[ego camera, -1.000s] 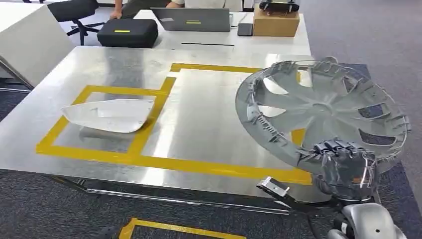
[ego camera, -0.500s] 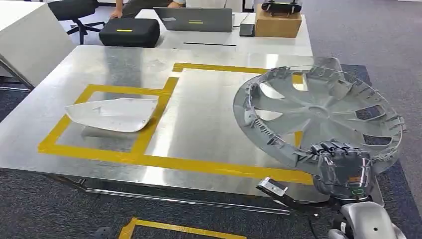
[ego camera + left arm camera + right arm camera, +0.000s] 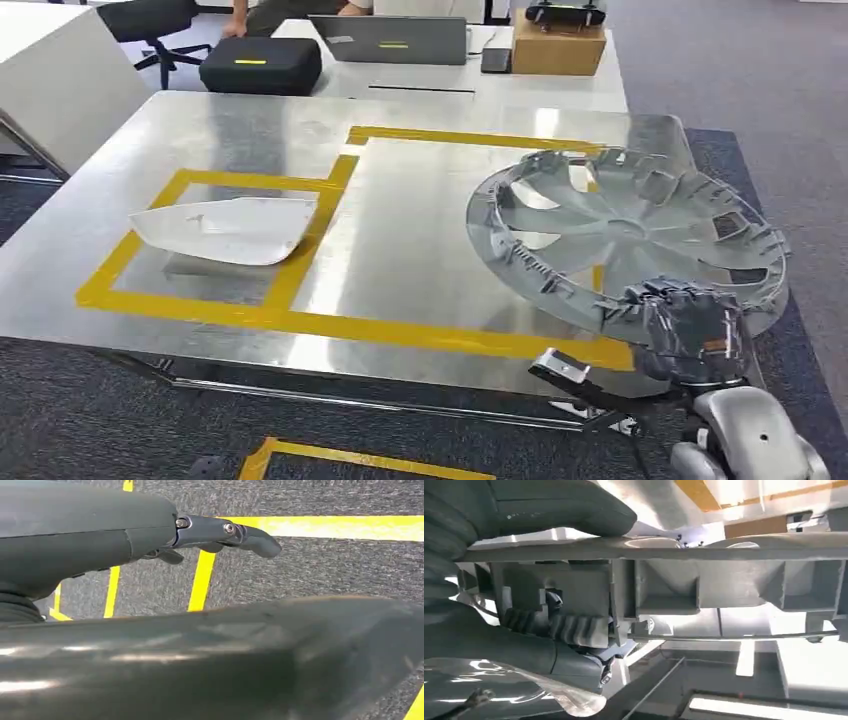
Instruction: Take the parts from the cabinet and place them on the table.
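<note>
**Hubcap over near right corner**

At the table's [image 3: 400, 250] near right corner, right hand [image 3: 690, 330] clamps the hubcap's [image 3: 620, 230] near rim, disc tilted low over the tape. Likely light, stiff, brittle clips: hold rim, not spokes. White cover [image 3: 225, 230] lies near the left edge. Left hand [image 3: 220, 535] grips nothing, fingers apparently extended.

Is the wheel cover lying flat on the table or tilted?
Tilted: the wheel cover is gripped at its near rim by the right hand.

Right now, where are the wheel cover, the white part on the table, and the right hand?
wheel cover [image 3: 628, 228], head view, on its hub
white part [image 3: 228, 228], head view, on the middle of its top face
right hand [image 3: 690, 328], head view, on its back, at the cover's near rim
</note>
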Tool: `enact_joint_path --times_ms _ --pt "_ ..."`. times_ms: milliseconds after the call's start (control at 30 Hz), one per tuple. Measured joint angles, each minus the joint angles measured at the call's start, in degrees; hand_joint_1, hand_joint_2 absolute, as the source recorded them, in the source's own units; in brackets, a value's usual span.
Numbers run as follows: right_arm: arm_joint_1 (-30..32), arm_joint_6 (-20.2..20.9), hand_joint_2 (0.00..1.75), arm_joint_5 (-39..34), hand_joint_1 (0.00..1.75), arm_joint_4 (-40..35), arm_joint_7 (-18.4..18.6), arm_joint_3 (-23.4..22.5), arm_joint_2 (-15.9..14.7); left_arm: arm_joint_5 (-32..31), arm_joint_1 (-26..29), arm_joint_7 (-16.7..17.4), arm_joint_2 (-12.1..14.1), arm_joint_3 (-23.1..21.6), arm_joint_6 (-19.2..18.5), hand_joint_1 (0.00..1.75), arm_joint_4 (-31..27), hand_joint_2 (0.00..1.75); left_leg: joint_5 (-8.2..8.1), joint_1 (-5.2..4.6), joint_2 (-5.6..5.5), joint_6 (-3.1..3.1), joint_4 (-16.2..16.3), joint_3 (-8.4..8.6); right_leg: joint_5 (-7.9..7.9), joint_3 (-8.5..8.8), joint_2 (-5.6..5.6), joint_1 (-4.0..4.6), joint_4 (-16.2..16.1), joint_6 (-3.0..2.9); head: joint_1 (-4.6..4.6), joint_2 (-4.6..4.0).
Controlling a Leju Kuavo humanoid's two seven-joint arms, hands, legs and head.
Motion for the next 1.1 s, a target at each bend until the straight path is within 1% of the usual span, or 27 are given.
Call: enact_joint_path --times_ms 167,333,367,400,433,533,733,900,1100 --pt "-2.1 -0.1 1.75 -0.7 1.75 4.0 -1.3 -1.3 0.0 -0.5 0.0 0.0 0.2 0.0 0.0 0.00 0.0 0.00 0.00 0.00 0.00 0.00 0.0 0.00 0.00 0.00 0.00 0.00 0.0 0.00 0.02 0.00" --pt "-2.2 -0.1 1.75 -0.7 1.75 4.1 -1.4 -1.4 0.0 -0.6 0.0 0.0 0.2 0.0 0.0 0.00 0.0 0.00 0.00 0.00 0.00 0.00 0.0 0.00 0.00 0.00 0.00 0.00 0.0 0.00 0.02 0.00" --pt "-2.7 0.0 1.75 -1.0 1.75 4.9 -1.9 -1.6 0.0 -0.9 0.0 0.0 0.2 -0.1 0.0 0.00 0.0 0.00 0.00 0.00 0.00 0.00 0.0 -0.01 0.00 -0.01 0.00 0.00 0.0 0.00 0.00 0.00" --pt "-4.4 -0.4 1.75 -1.1 1.75 8.1 -3.7 -2.1 -0.2 -1.6 0.0 0.1 0.2 -0.4 0.0 0.00 0.0 0.00 0.00 0.00 0.01 0.00 0.0 0.00 0.00 -0.01 0.04 0.00 0.0 0.00 0.00 0.00" --pt "-7.1 -2.6 1.75 -0.6 1.75 13.9 -5.9 -2.3 -0.7 -2.5 -0.1 0.1 0.2 -0.9 0.0 0.00 0.0 0.00 0.00 0.00 -0.01 0.00 0.0 -0.02 0.01 -0.01 -0.06 0.00 0.0 0.00 0.02 0.00" --pt "-8.1 -3.5 1.75 -0.3 1.75 16.5 -6.7 -2.3 -1.0 -2.9 -0.1 0.1 0.3 -1.1 0.0 0.00 0.0 0.00 0.00 0.00 -0.01 0.00 0.0 -0.02 0.01 -0.01 -0.03 0.00 0.0 0.00 0.02 0.00" --pt "-9.5 -4.9 1.75 -0.3 1.75 19.8 -8.5 -2.2 -1.5 -3.6 -0.1 0.1 0.5 -1.5 0.0 0.00 0.2 0.00 0.00 0.00 -0.01 0.00 0.0 -0.03 0.01 -0.03 -0.04 0.00 0.0 0.00 0.02 0.00" --pt "-9.5 -6.0 1.75 -0.8 1.75 21.8 -9.8 -1.8 -1.8 -4.1 -0.1 0.5 0.5 -1.6 0.0 0.00 0.2 0.00 -0.01 0.00 -0.01 0.00 0.0 -0.04 0.01 -0.02 -0.04 0.00 0.0 0.00 0.02 0.00" --pt "-9.4 -7.3 1.75 -0.7 1.75 23.0 -10.5 -1.1 -2.1 -4.5 -0.1 0.5 0.6 -1.9 -0.2 0.00 0.2 0.00 0.00 -0.01 -0.01 0.00 0.0 -0.04 0.01 -0.02 -0.04 0.00 0.0 0.00 0.02 0.00"
